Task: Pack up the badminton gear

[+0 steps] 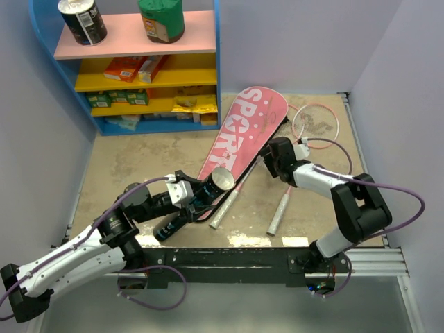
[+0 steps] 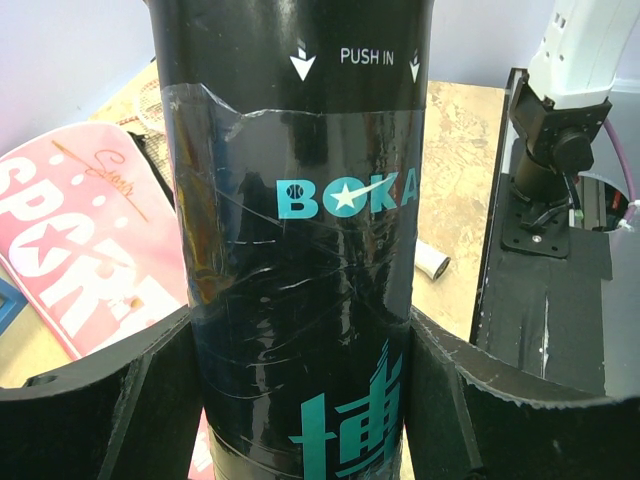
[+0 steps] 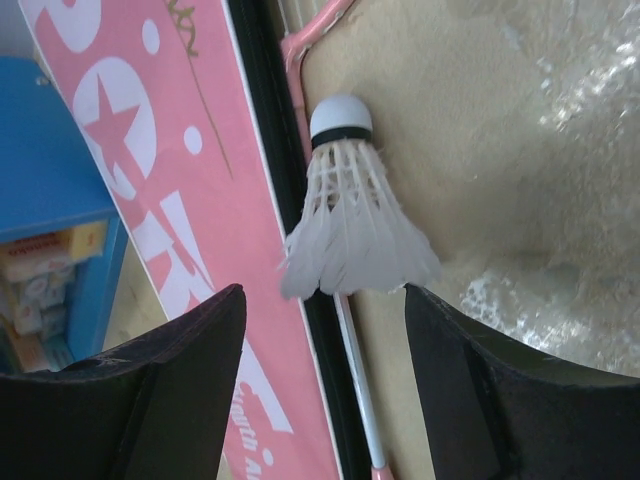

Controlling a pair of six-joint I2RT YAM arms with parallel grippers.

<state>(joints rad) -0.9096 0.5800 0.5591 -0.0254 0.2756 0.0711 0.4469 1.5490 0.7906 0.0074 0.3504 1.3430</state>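
Well, glossy black tube [image 2: 300,250], feathered shuttlecock [image 3: 350,225]

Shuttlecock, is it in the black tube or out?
Out. The shuttlecock lies on the table beside the pink cover, apart from the black tube.

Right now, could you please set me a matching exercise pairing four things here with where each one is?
Things:
1. tube
2. shuttlecock
3. cover
4. green can

Places:
A. standing on the top shelf
B. spread flat on the table, lettering up
C. clamped in the left jaws
D. just ahead of the open right jaws

Pairs: 1-C, 2-D, 3-B, 4-A.
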